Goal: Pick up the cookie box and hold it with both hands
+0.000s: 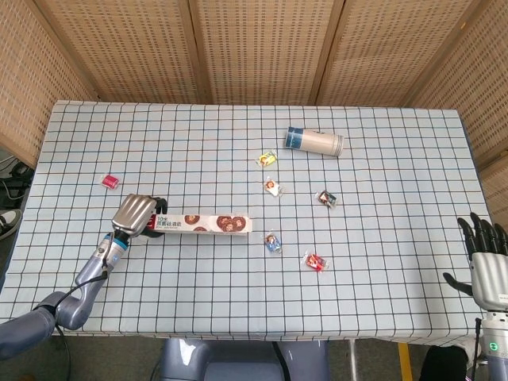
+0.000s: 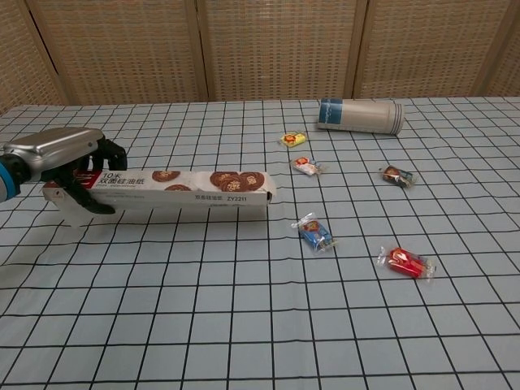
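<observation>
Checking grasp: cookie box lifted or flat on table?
Cannot tell. Left robot hand grips one end of the box; any gap beneath is unclear.

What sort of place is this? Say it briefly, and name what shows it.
Probably an indoor robot test setup rather than a home: a table under a checked cloth, woven screens closing it in, and a cookie box, wrapped candies and a cup stack scattered as props.

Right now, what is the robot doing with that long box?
The robot's left hand is wrapped around one end of the long cookie box and seems to be lifting it off the checked tablecloth. Its right hand waits open at the table's right edge, nowhere near the box yet. Small wrapped candies, like the blue one and the red one, lie scattered around, and a cup lies on its side further back.
</observation>
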